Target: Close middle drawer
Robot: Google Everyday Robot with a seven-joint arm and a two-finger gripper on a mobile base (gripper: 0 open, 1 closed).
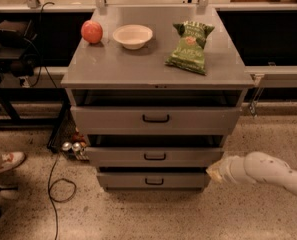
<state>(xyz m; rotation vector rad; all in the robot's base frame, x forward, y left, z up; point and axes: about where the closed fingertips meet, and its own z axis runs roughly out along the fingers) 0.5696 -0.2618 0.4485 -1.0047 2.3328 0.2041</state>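
Observation:
The middle drawer (154, 156) is the second of three in a grey cabinet, with a flat low front and a small black centre handle. A dark gap shows above its front, which stands slightly out from the cabinet body. My gripper (215, 173) is at the end of the white arm (268, 171) coming in from the right. It sits just off the drawer's lower right corner, level with the gap between the middle drawer and the lowest drawer (154, 180).
The top drawer (156, 118) also stands a little open. On the cabinet top lie a red apple (91, 31), a white bowl (132, 36) and a green chip bag (190, 47). Cans (72, 147) and a cable (58, 181) lie on the floor at left, near a shoe (5, 162).

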